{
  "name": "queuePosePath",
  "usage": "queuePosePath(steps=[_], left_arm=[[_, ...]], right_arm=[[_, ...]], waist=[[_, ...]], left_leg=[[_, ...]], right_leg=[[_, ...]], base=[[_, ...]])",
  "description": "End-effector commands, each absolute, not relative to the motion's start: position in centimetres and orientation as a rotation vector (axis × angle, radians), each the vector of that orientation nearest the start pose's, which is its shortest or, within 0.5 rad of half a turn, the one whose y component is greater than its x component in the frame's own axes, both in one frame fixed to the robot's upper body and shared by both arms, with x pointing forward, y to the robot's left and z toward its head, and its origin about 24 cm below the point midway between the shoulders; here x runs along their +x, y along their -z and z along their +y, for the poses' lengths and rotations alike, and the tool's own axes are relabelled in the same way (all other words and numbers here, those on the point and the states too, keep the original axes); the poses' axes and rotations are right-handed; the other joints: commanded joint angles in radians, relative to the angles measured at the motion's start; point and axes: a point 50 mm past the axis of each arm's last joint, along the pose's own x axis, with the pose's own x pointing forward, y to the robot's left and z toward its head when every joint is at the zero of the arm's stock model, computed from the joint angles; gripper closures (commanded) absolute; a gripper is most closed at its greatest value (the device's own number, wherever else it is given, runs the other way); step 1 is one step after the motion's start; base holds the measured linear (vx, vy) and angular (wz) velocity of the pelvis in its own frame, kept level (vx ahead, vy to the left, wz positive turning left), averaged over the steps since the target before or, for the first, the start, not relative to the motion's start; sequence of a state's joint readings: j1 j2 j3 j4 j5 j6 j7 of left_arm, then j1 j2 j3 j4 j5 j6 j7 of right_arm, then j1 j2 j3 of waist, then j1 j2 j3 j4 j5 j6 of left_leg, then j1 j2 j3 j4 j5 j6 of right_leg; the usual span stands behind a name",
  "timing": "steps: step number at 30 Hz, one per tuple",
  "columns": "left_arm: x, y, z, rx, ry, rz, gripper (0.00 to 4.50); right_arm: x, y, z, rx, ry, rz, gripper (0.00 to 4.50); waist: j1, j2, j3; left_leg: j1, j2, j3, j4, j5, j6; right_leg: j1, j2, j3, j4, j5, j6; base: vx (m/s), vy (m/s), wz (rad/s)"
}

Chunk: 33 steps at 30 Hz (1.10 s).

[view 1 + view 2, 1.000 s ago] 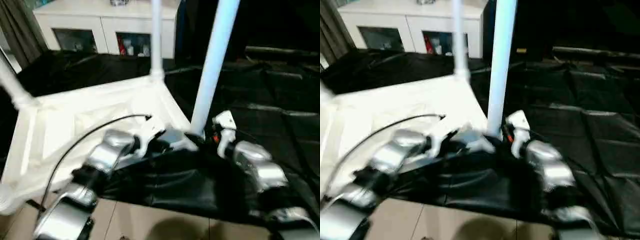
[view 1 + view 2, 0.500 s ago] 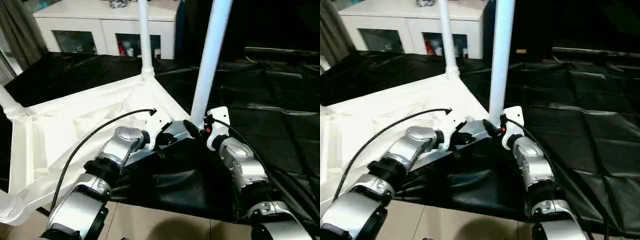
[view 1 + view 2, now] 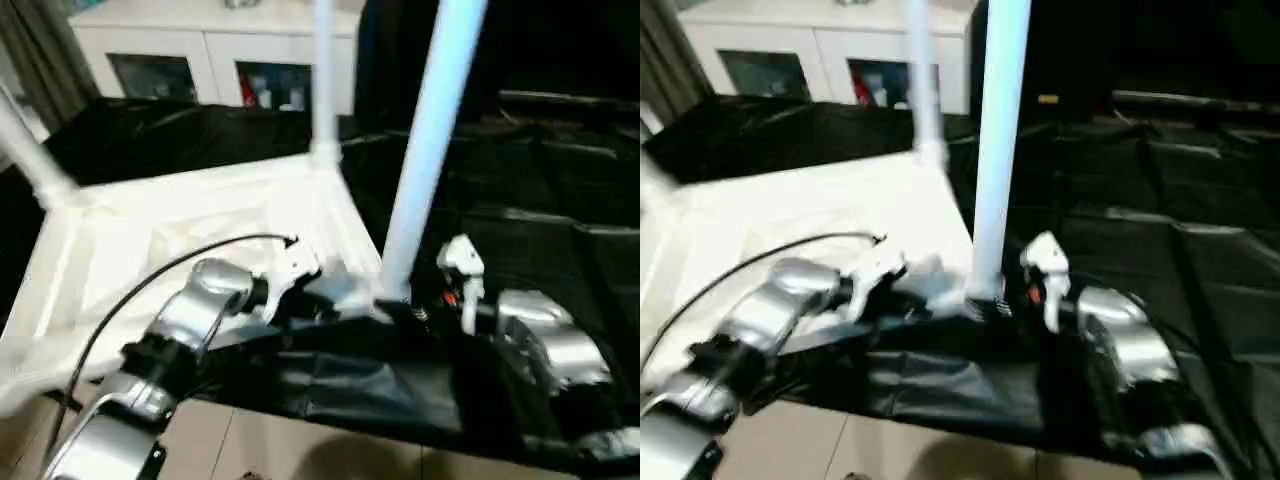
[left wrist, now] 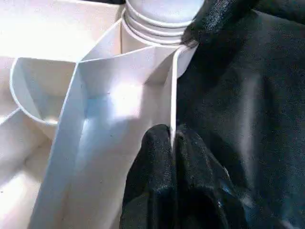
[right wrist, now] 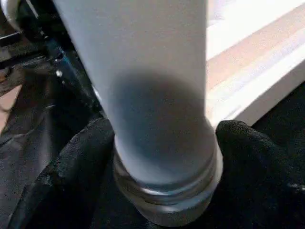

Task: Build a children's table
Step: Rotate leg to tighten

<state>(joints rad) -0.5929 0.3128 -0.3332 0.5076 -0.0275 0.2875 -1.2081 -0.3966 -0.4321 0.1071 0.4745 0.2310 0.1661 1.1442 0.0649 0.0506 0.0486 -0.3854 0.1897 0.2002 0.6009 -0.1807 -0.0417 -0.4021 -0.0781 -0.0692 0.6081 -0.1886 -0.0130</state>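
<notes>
The white plastic square table top point(image 3: 190, 240), ribbed underside up, lies on a black crinkled sheet point(image 3: 540, 190) spread over the floor. In the left eye view it spreads from the centre out toward 9 o'clock. Three white cylindrical tube legs stand up from its round corner sockets: a thick near leg point(image 3: 425, 150) rising toward 1 o'clock, a thinner-looking far leg point(image 3: 322, 80) toward 12 o'clock, and a third leg point(image 3: 30, 150) at about 10 o'clock by the picture's edge.

The left tool point(image 4: 172, 143) is pinched tight on a thin upright rib of the top's edge wall, one black finger on each side of the plastic, close to the corner socket point(image 4: 157, 28) that holds the near leg. Its silver forearm point(image 3: 200, 310) comes in from about 7 o'clock, with a black cable point(image 3: 170, 270) arching over it.

The right tool point(image 5: 162, 157) is closed around the bottom of the near leg, its black padded fingers point(image 5: 76, 162) pressing on both sides just above the leg's ringed base, where it meets the socket. The right silver forearm point(image 3: 545, 335) reaches in from about 4 o'clock.

Behind, toward 11 o'clock, stands a white cabinet with glass doors point(image 3: 200, 55). A strip of beige tiled floor point(image 3: 300, 455) shows at 6 o'clock.
</notes>
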Motion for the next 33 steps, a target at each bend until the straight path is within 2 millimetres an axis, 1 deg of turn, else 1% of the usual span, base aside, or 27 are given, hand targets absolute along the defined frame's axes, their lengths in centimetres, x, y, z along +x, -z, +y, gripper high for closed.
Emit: queuePosePath(steps=[1,2,4,5,6,7,9,14,15,16,17,18,19,20,21,22,23,24,25,26,27,28,29,30,31,32,33], left_arm=[[30.5,-5.9,9.7,0.268,1.458,0.49,4.5],[30.4,-6.0,9.7,0.265,1.461,0.49,4.5],[30.2,-6.1,9.6,0.267,1.467,0.489,4.5],[30.2,-6.1,9.6,0.268,1.468,0.49,4.5],[30.1,-6.1,9.6,0.27,1.469,0.491,4.5],[30.1,-6.1,9.6,0.27,1.469,0.491,4.5],[30.1,-6.0,9.5,0.27,1.47,0.49,4.5],[30.1,-6.1,9.4,0.279,1.448,0.48,4.5],[30.4,-6.1,9.2,0.285,1.411,0.469,4.5],[30.9,-6.0,9.1,0.291,1.36,0.457,4.5],[31.0,-6.0,9.0,0.291,1.354,0.456,4.5],[31.3,-6.0,8.9,0.288,1.313,0.453,4.5],[31.7,-6.0,8.7,0.286,1.274,0.445,4.5],[32.1,-6.0,8.5,0.28,1.229,0.436,4.5],[32.5,-6.0,8.2,0.273,1.191,0.428,4.5],[33.0,-6.1,7.8,0.265,1.138,0.415,4.5],[33.2,-6.1,7.5,0.258,1.113,0.409,4.5],[33.7,-6.2,7.0,0.245,1.061,0.396,4.5],[34.0,-6.3,6.4,0.229,1.033,0.383,4.5],[34.2,-6.3,5.9,0.216,1.016,0.374,4.5],[34.3,-6.4,5.6,0.212,1.01,0.371,4.5],[34.4,-6.3,4.8,0.212,1.003,0.358,4.5],[34.4,-6.3,4.8,0.212,1.003,0.358,4.5],[34.4,-6.3,4.7,0.209,1.004,0.358,4.5],[34.4,-6.3,4.5,0.212,1.011,0.356,4.5],[34.3,-6.3,4.3,0.221,1.033,0.354,4.5],[34.2,-6.4,4.2,0.224,1.041,0.354,4.5]], right_arm=[[28.9,-4.0,-17.9,-0.054,-1.176,0.401,0.7],[28.8,-4.1,-17.9,-0.055,-1.18,0.404,0.85],[28.9,-4.1,-17.8,-0.052,-1.185,0.403,0.95],[28.9,-4.2,-17.7,-0.051,-1.183,0.399,0.95],[29.0,-4.2,-17.5,-0.036,-1.185,0.394,1.12],[29.0,-4.3,-17.4,-0.025,-1.187,0.39,1.12],[28.9,-4.2,-17.1,-0.016,-1.194,0.387,1.29],[28.4,-3.7,-16.6,0.0,-1.212,0.406,1.42],[28.4,-3.3,-16.4,-0.005,-1.184,0.406,1.57],[28.5,-2.8,-16.2,-0.012,-1.137,0.408,1.57],[28.6,-2.7,-16.2,-0.013,-1.131,0.409,1.66],[28.8,-2.3,-16.1,-0.022,-1.077,0.417,1.71],[29.3,-1.9,-16.1,-0.045,-1.01,0.419,1.73],[29.7,-1.5,-16.0,-0.065,-0.932,0.422,1.75],[30.2,-1.1,-15.9,-0.076,-0.859,0.423,1.77],[30.7,-0.8,-15.6,-0.061,-0.767,0.419,1.81],[30.9,-0.7,-15.4,-0.05,-0.724,0.418,1.81],[31.4,-0.4,-14.9,-0.022,-0.635,0.419,1.81],[31.7,-0.2,-14.2,-0.008,-0.586,0.417,1.82],[32.0,-0.1,-13.6,-0.002,-0.548,0.417,1.83],[32.1,0.0,-13.3,-0.001,-0.528,0.417,1.83],[32.4,0.0,-11.7,0.012,-0.516,0.413,1.83],[32.4,0.0,-11.7,0.012,-0.516,0.413,1.83],[32.4,-0.1,-11.2,0.01,-0.526,0.408,1.83],[32.4,-0.1,-10.7,0.006,-0.529,0.402,1.83],[32.5,-0.3,-10.0,0.032,-0.548,0.39,1.83],[32.5,-0.4,-9.8,0.045,-0.555,0.386,1.27]], waist=[[0.0,-0.014,-0.06],[-0.002,-0.014,-0.059],[-0.003,-0.014,-0.061],[-0.004,-0.015,-0.062],[-0.004,-0.016,-0.063],[-0.003,-0.016,-0.063],[-0.004,-0.017,-0.064],[-0.006,-0.018,-0.062],[-0.007,-0.018,-0.062],[-0.007,-0.019,-0.06],[-0.008,-0.02,-0.059],[-0.008,-0.02,-0.059],[-0.01,-0.02,-0.057],[-0.013,-0.021,-0.056],[-0.018,-0.02,-0.054],[-0.023,-0.023,-0.055],[-0.028,-0.023,-0.052],[-0.032,-0.02,-0.053],[-0.037,-0.02,-0.053],[-0.037,-0.022,-0.055],[-0.036,-0.022,-0.055],[-0.037,-0.021,-0.055],[-0.036,-0.022,-0.056],[-0.035,-0.022,-0.057],[-0.034,-0.022,-0.058],[-0.033,-0.022,-0.06],[-0.033,-0.022,-0.06]], left_leg=[[0.021,0.05,-0.024,-0.074,-0.225,0.071],[0.02,0.05,-0.024,-0.074,-0.227,0.068],[0.019,0.048,-0.024,-0.072,-0.22,0.066],[0.018,0.046,-0.023,-0.071,-0.205,0.07],[0.018,0.046,-0.023,-0.07,-0.199,0.072],[0.015,0.046,-0.023,-0.069,-0.187,0.077],[0.015,0.044,-0.023,-0.067,-0.173,0.083],[0.016,0.044,-0.023,-0.068,-0.191,0.079],[0.017,0.045,-0.023,-0.068,-0.194,0.077],[0.018,0.044,-0.023,-0.069,-0.201,0.071],[0.019,0.042,-0.023,-0.069,-0.207,0.065],[0.018,0.043,-0.024,-0.07,-0.212,0.062],[0.02,0.042,-0.024,-0.071,-0.224,0.054],[0.02,0.041,-0.023,-0.071,-0.229,0.047],[0.024,0.04,-0.027,-0.074,-0.254,0.03],[0.023,0.038,-0.028,-0.074,-0.261,0.022],[0.026,0.037,-0.028,-0.074,-0.281,0.02],[0.026,0.035,-0.027,-0.072,-0.286,0.018],[0.027,0.034,-0.03,-0.075,-0.296,0.01],[0.026,0.034,-0.031,-0.075,-0.294,0.011],[0.026,0.035,-0.031,-0.075,-0.291,0.013],[0.023,0.033,-0.03,-0.075,-0.287,0.021],[0.022,0.033,-0.03,-0.075,-0.277,0.026],[0.022,0.033,-0.03,-0.075,-0.271,0.029],[0.022,0.034,-0.029,-0.075,-0.266,0.033],[0.019,0.036,-0.028,-0.075,-0.248,0.043],[0.018,0.036,-0.028,-0.074,-0.242,0.047]], right_leg=[[0.047,-0.07,0.045,-0.083,-0.265,-0.229],[0.045,-0.069,0.045,-0.083,-0.263,-0.227],[0.046,-0.069,0.046,-0.081,-0.243,-0.23],[0.047,-0.068,0.045,-0.08,-0.226,-0.232],[0.047,-0.068,0.046,-0.079,-0.217,-0.234],[0.049,-0.069,0.045,-0.077,-0.202,-0.237],[0.05,-0.068,0.044,-0.076,-0.187,-0.239],[0.048,-0.068,0.044,-0.08,-0.224,-0.23],[0.046,-0.068,0.045,-0.079,-0.229,-0.227],[0.046,-0.07,0.045,-0.083,-0.248,-0.223],[0.044,-0.069,0.045,-0.087,-0.27,-0.216],[0.045,-0.07,0.045,-0.087,-0.282,-0.212],[0.042,-0.07,0.045,-0.091,-0.312,-0.204],[0.04,-0.071,0.045,-0.094,-0.33,-0.198],[0.04,-0.069,0.042,-0.097,-0.375,-0.186],[0.041,-0.07,0.042,-0.099,-0.394,-0.177],[0.036,-0.071,0.042,-0.106,-0.424,-0.17],[0.033,-0.069,0.043,-0.106,-0.43,-0.168],[0.033,-0.069,0.041,-0.107,-0.443,-0.163],[0.036,-0.069,0.04,-0.108,-0.445,-0.154],[0.035,-0.071,0.042,-0.109,-0.439,-0.154],[0.035,-0.07,0.042,-0.109,-0.428,-0.154],[0.036,-0.07,0.043,-0.107,-0.411,-0.155],[0.038,-0.07,0.043,-0.106,-0.4,-0.156],[0.038,-0.07,0.043,-0.104,-0.386,-0.16],[0.04,-0.071,0.045,-0.099,-0.341,-0.174],[0.041,-0.071,0.045,-0.098,-0.329,-0.179]], base=[[0.0,0.0,0.0],[0.0,0.0,0.0],[0.0,0.0,0.0],[0.0,0.0,0.0],[0.0,0.0,0.0],[0.0,0.0,0.0],[0.0,0.0,0.0],[0.0,0.0,0.0],[0.0,0.0,0.0],[0.0,0.0,0.0],[0.0,0.0,0.0],[0.0,0.0,0.0],[0.0,0.0,0.0],[0.0,0.0,0.0],[0.0,0.0,0.0],[0.0,0.0,0.0],[0.0,0.0,0.0],[0.0,0.0,0.0],[0.0,0.0,0.0],[0.0,0.0,0.0],[0.0,0.0,0.0],[0.0,0.0,0.0],[0.0,0.0,0.0],[0.0,0.0,0.0],[0.0,0.0,0.0],[0.0,0.0,0.0],[0.0,0.0,0.0]])
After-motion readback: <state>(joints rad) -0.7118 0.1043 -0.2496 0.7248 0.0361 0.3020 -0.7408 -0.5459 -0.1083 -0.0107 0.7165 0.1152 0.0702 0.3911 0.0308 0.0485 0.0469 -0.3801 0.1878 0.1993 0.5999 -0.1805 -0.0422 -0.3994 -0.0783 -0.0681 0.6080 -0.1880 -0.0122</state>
